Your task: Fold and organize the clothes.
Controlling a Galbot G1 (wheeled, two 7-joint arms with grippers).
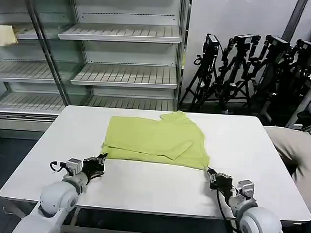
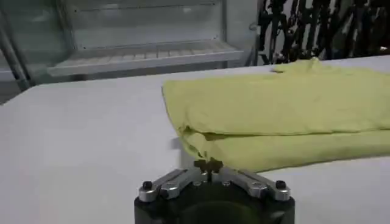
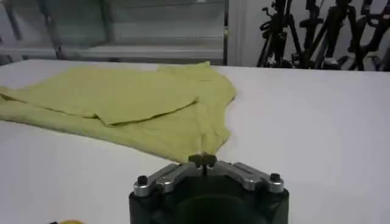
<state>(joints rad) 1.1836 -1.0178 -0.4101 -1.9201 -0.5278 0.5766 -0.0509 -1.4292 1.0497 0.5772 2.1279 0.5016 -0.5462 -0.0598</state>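
Note:
The clothes are one lime T-shirt (image 1: 154, 139) lying on the white table (image 1: 246, 145), with one side folded over so a sleeve lies across its middle. My left gripper (image 1: 104, 158) sits low at the shirt's near left corner, and in the left wrist view the gripper (image 2: 208, 164) is shut with the shirt (image 2: 280, 115) edge pinched at its tips. At the near right corner my right gripper (image 1: 210, 174) is also low on the table. In the right wrist view it (image 3: 203, 160) is shut on a tapering point of the shirt (image 3: 122, 103).
A glass-fronted shelf unit (image 1: 121, 74) stands behind the table, with a pale yellow cloth (image 1: 4, 35) on its upper left shelf. Black tripods (image 1: 249, 63) crowd the back right. A beige cloth shape (image 1: 292, 147) lies past the table's right edge.

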